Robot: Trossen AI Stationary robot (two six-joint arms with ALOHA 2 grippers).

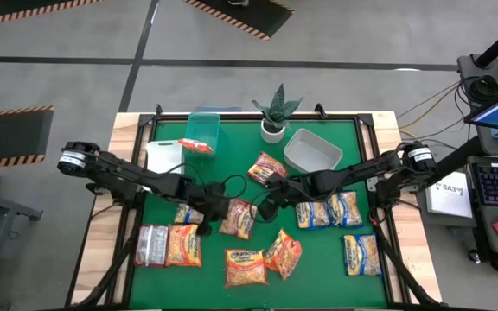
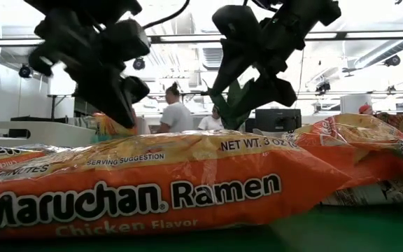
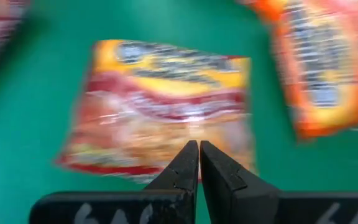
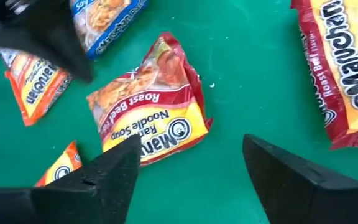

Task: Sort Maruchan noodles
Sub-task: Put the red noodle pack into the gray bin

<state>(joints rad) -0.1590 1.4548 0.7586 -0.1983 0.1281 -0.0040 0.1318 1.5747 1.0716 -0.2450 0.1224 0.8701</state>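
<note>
Dark right end effector (image 4: 188,171) spread above red packet (image 4: 151,102)

A green mat (image 1: 258,281) covered the table (image 1: 102,233). At its far edge stood a potted plant (image 1: 274,112), with a grey bin (image 1: 312,150) just beside it, a teal bin (image 1: 203,131) and a white bin (image 1: 163,155). 2 people (image 2: 175,110) stood in the room beyond.
</note>
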